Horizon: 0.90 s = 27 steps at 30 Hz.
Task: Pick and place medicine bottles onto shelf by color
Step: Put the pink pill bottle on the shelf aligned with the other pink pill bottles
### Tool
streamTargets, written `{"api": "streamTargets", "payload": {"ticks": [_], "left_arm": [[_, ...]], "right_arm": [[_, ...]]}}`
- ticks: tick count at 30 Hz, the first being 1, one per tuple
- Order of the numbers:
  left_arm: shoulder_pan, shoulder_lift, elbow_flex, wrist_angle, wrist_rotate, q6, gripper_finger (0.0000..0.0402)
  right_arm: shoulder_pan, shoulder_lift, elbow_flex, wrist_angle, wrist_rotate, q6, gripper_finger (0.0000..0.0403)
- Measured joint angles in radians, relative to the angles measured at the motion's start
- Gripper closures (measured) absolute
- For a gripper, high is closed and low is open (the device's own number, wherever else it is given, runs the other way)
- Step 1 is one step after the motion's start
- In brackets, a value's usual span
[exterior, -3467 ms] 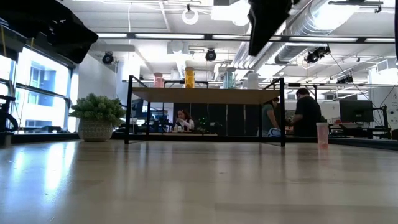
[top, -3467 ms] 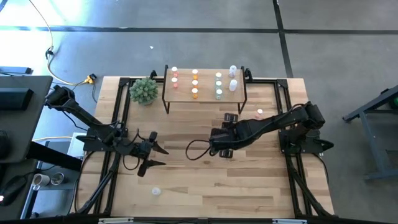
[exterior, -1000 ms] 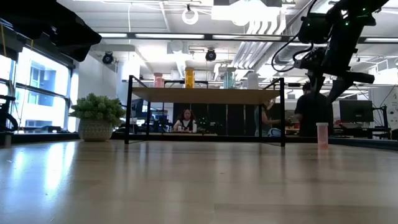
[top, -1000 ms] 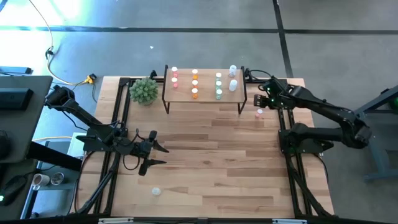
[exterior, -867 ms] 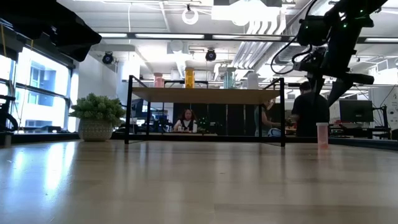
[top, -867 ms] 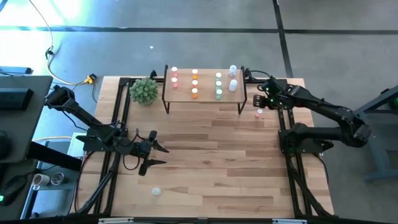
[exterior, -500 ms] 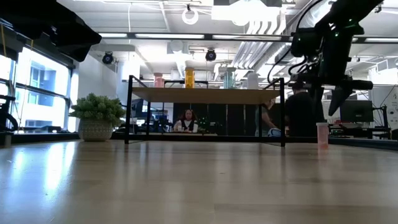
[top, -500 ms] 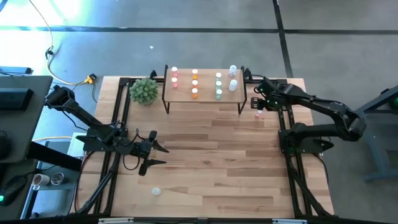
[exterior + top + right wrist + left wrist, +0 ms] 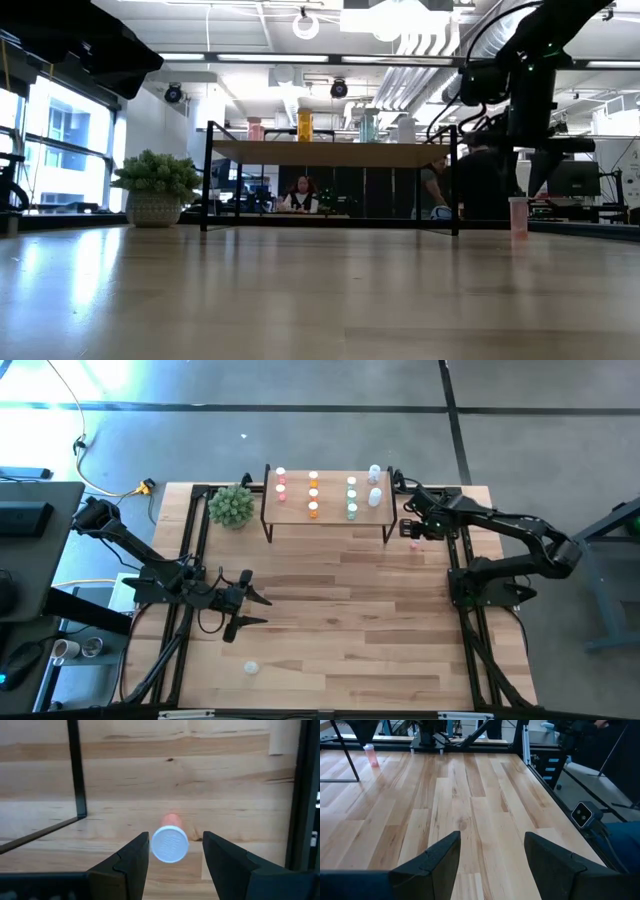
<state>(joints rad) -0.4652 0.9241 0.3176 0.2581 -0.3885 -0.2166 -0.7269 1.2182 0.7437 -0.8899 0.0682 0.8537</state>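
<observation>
1. The right hand [image 9: 173,851] is held directly above a small pink cylindrical bottle with a white cap [image 9: 170,842], which stands upright on the light wood-plank bench [image 9: 330,610] just beside the right legs of the low wood-topped, black-legged shelf [image 9: 330,512].
2. The bottle's long axis is vertical and points straight up at the wrist camera; its cap is seen centred between the two dark fingers [image 9: 131,857], so a straight descent is judged to be what the next move calls for.
3. The right hand's fingers are spread wider than the cap and nothing is held by them; no contact with the bottle is seen.
4. The left hand [image 9: 492,852] is parked well apart over the bench's left side, its fingers parted and empty; the right arm is clearly the nearer one.
5. In the high view the pink bottle is only partly hidden under the right hand [image 9: 415,528]; in the low view it is seen [image 9: 518,217], with the hand above.
6. Rows of pink, orange, green and clear bottles [image 9: 313,495] are already set on the shelf; another small pale bottle [image 9: 251,668] is left near the bench's front edge, its colour hard to make out.
</observation>
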Motion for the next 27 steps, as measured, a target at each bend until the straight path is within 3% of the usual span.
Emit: {"api": "streamTargets", "payload": {"ticks": [27], "left_arm": [[0.000, 0.000, 0.000, 0.000, 0.000, 0.000, 0.0190]], "right_arm": [[0.001, 0.000, -0.047, 0.054, -0.018, 0.001, 0.0226]]}}
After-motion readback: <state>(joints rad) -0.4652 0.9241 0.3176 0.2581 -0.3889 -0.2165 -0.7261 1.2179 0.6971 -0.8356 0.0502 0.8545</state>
